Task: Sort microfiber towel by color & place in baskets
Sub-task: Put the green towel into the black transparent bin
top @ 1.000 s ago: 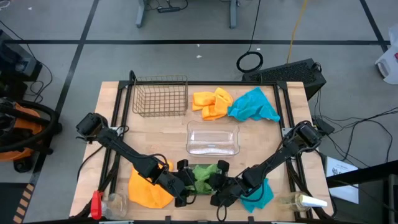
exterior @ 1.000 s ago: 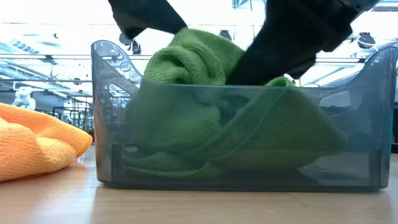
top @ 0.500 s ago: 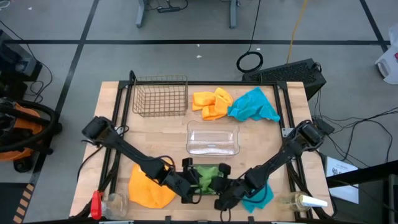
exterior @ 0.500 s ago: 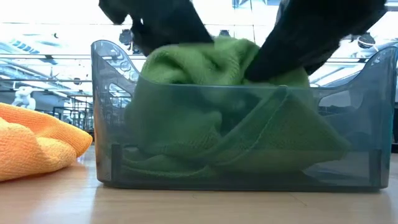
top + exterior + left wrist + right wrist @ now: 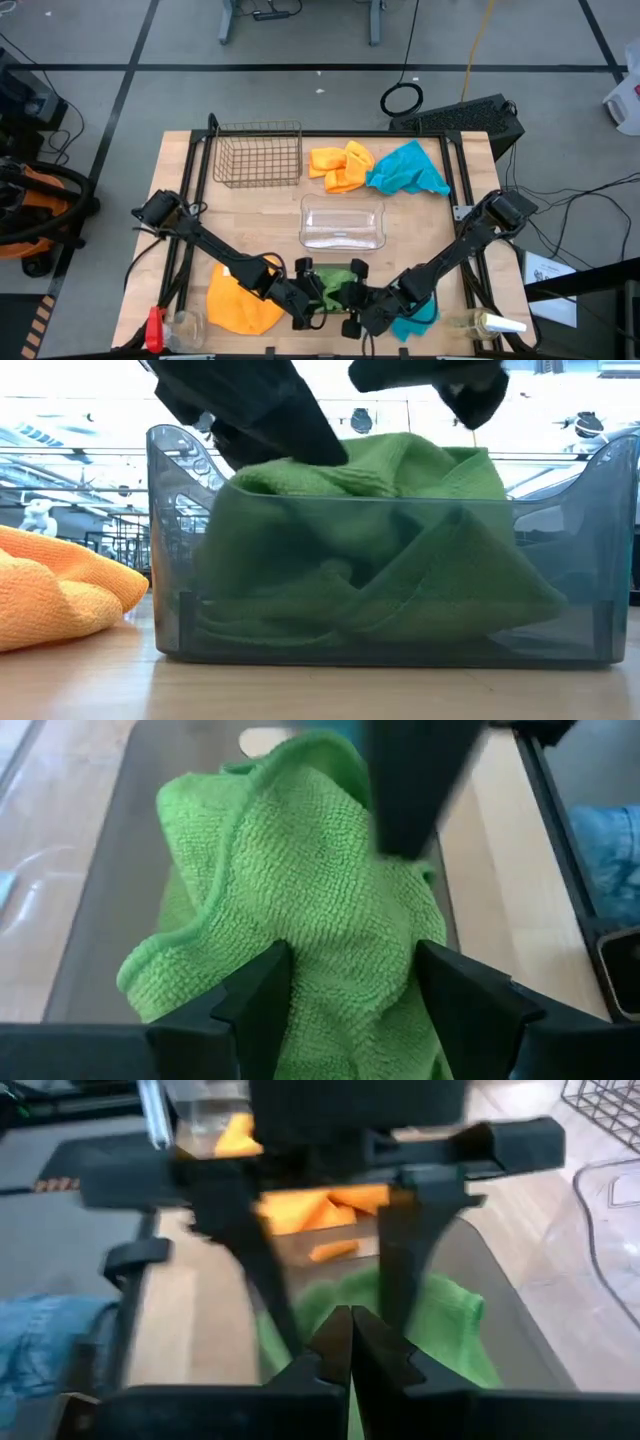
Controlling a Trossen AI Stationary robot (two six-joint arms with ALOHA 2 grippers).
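Nubbly green cloth (image 5: 300, 910) in smooth translucent grey plastic tray (image 5: 590, 550)

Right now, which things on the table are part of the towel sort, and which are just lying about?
Job:
green towels in the grey tray
orange towels
teal towels
wire basket
clear tray
left gripper open, right gripper shut, both over the grey tray

Lying about:
red-handled tool
clear bottle

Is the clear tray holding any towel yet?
No. In the high view the clear tray sits bare mid-table; the green towels are in the grey tray.
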